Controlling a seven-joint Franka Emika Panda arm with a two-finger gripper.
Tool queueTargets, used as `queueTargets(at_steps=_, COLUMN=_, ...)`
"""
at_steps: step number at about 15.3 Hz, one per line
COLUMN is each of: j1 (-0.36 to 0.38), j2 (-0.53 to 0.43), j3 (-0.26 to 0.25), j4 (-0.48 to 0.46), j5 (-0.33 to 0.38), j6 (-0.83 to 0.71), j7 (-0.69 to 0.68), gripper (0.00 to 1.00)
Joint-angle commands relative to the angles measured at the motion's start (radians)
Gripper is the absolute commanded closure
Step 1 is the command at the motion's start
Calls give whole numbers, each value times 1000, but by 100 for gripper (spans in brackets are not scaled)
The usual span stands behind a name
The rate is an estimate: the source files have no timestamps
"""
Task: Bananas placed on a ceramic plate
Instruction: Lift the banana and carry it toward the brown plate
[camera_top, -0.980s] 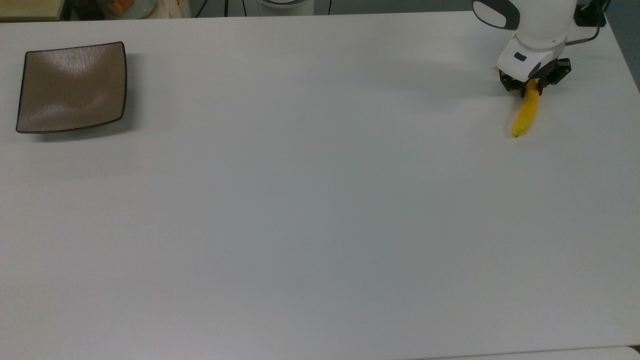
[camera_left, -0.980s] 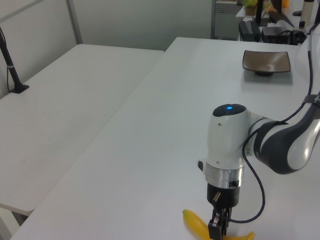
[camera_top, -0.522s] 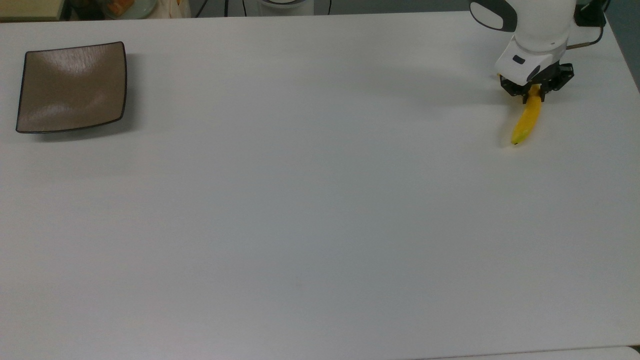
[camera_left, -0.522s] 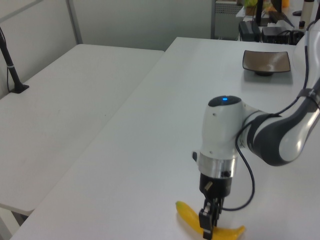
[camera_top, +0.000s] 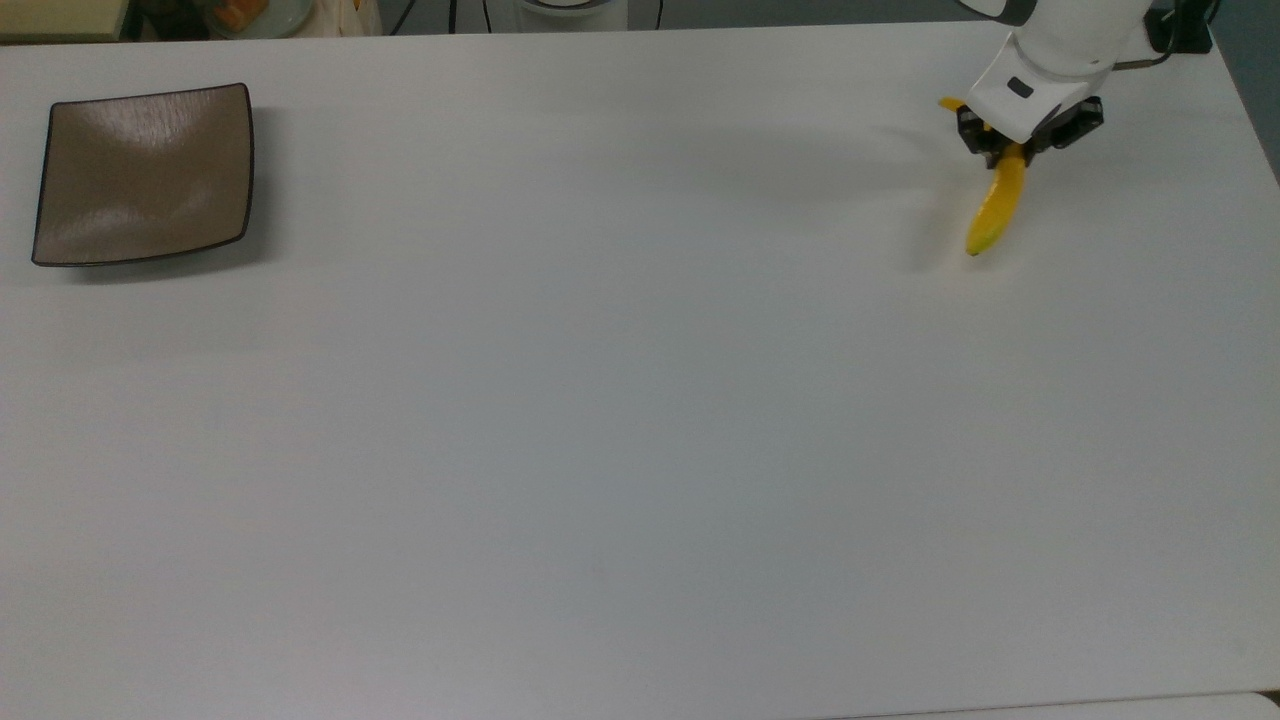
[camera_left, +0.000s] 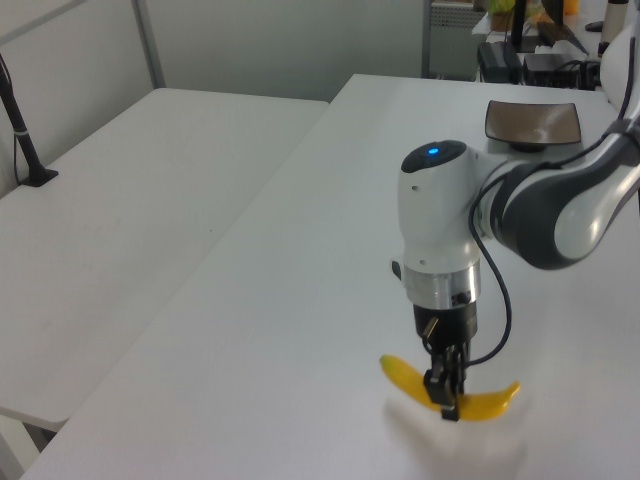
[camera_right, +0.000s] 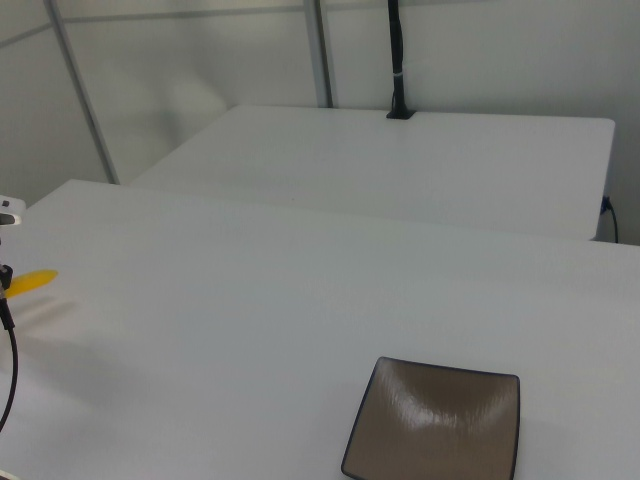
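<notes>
The gripper (camera_left: 447, 398), clamped on the banana (camera_top: 996, 208), has lifted it clear of the table (camera_top: 600, 450); carrying it to the ceramic plate (camera_top: 143, 175) at frame left remains.

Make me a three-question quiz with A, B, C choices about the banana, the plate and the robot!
1. In the top view, where is the plate?
A. far left
B. middle
C. far right

2. What colour is the banana?
A. red
B. yellow
C. purple

3. What is the end effector doing?
A. resting open on the plate
B. gripping the banana above the table
C. hanging with nothing in it

Answers:
1. A: the brown square plate sits by the top view's left edge.
2. B: the banana is bright yellow with a greenish tip.
3. B: in the left view the banana is clamped between the fingers and hangs clear of the table, with a faint shadow beneath it.
</notes>
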Motion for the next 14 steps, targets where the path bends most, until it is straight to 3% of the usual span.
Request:
queueTargets(at_steps=1, j1=-33, j2=-40, j3=-3, j4=15, j5=-20, j6=-189, j7=-87, gripper=86)
queueTargets(at_steps=4, j1=-62, j2=-66, j3=-18, j4=14, j5=-41, j6=-261, j7=-139, gripper=86)
queueTargets(at_steps=6, j1=-73, j2=-91, j3=-58, j4=12, j5=-87, j6=-307, j7=-176, gripper=86)
queueTargets(at_steps=14, j1=-122, j2=-172, j3=-195, j4=9, j5=-127, j6=-408, j7=-363, gripper=86)
